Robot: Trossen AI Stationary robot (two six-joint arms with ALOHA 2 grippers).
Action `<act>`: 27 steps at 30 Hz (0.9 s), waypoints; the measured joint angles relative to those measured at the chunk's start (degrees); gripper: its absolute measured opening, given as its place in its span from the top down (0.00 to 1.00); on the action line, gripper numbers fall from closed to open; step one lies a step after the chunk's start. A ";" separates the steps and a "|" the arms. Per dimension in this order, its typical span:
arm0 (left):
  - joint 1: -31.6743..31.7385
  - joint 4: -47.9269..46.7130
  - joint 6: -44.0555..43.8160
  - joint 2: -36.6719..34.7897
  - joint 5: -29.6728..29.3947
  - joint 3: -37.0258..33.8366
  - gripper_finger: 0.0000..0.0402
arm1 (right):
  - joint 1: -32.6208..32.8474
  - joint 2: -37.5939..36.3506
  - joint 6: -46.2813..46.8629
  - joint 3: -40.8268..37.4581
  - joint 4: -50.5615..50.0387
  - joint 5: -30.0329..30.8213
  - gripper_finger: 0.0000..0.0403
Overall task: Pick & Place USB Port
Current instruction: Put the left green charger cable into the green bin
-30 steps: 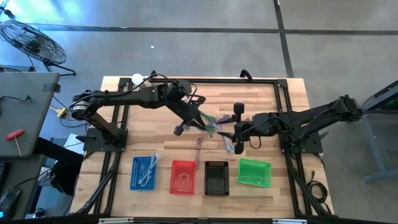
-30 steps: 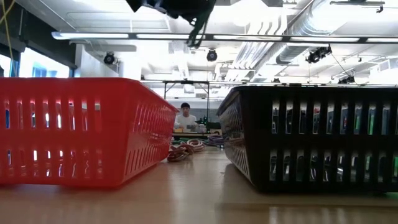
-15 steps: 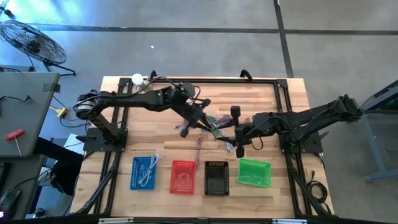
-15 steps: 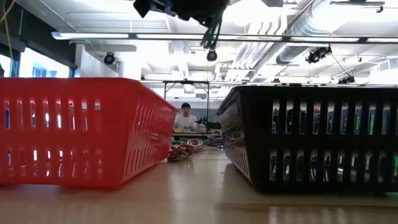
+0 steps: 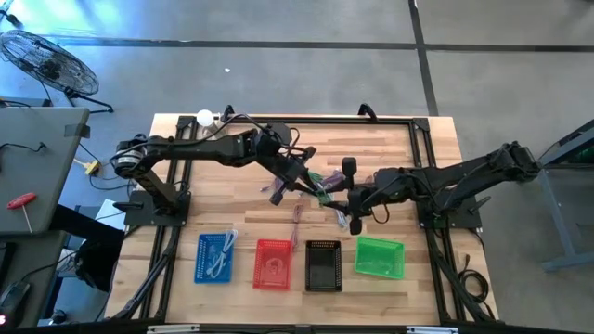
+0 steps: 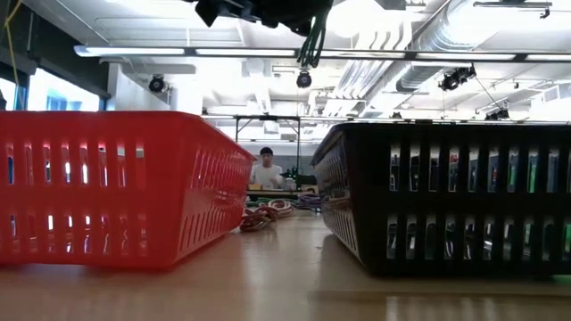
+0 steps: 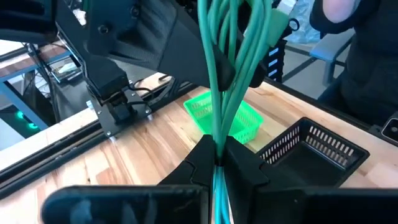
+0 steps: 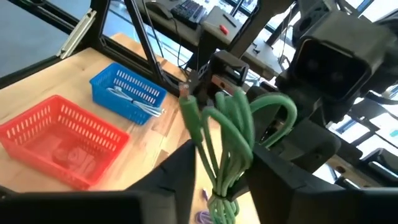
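Note:
A bundle of green cable [image 5: 318, 188] hangs looped between my two grippers above the middle of the table. My left gripper [image 5: 281, 188] reaches in from the left and is shut on it [image 7: 217, 163]. My right gripper [image 5: 351, 213] comes from the right, and its fingers close around the bundle's other part [image 8: 219, 186]. The low view shows the green cable [image 6: 309, 45] dangling from a dark gripper at the top. A small pile of loose cables [image 6: 266, 214] lies on the table behind the baskets. My left gripper pinches several strands of the green cable [image 7: 219, 146] between its two fingers, which lie across them. The loops run on from the fingers toward the right arm, lifted clear of the table. My right gripper has the gathered strands of the bundle [image 8: 217, 180] between its fingers [image 8: 184, 169], and the bundle fills the gap. The loops stand out beyond the fingers toward the left arm's gripper [image 8: 202, 78], clear of the table.
Along the table's near edge stand a blue basket [image 5: 200, 260], a red basket [image 5: 259, 264], a black basket [image 5: 309, 266] and a green basket [image 5: 360, 255]. Purple and pink cables [image 5: 298, 215] lie between the grippers and the baskets. A person [image 6: 265, 168] sits far behind the table.
My left gripper has moved a little toward the table's right with the green cable, closer to the right gripper. My right gripper has shifted slightly toward the table's near edge. In the low view the hanging cable has drifted rightward.

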 joint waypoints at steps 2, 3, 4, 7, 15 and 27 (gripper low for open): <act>-0.02 0.35 -0.02 0.00 0.00 0.00 0.96 | -0.14 0.00 -0.48 0.00 0.56 -0.01 0.79; -0.02 0.57 -0.02 0.00 -0.01 0.00 0.96 | -0.32 0.00 -0.91 0.00 0.68 -0.02 0.84; -0.02 0.76 -0.03 0.00 -0.03 0.00 0.96 | -0.48 0.00 -1.07 0.00 0.69 -0.02 0.89; -0.02 0.77 -0.23 0.00 -0.22 0.00 0.96 | -1.26 0.00 -1.12 0.00 0.72 -0.14 0.97; 0.00 0.75 -3.57 0.00 -0.30 0.00 0.96 | -1.36 0.00 -0.96 0.00 0.73 0.92 0.97; -0.46 1.39 -9.44 -0.02 -5.27 0.00 0.96 | -1.40 -0.09 -1.07 0.00 0.06 1.89 0.98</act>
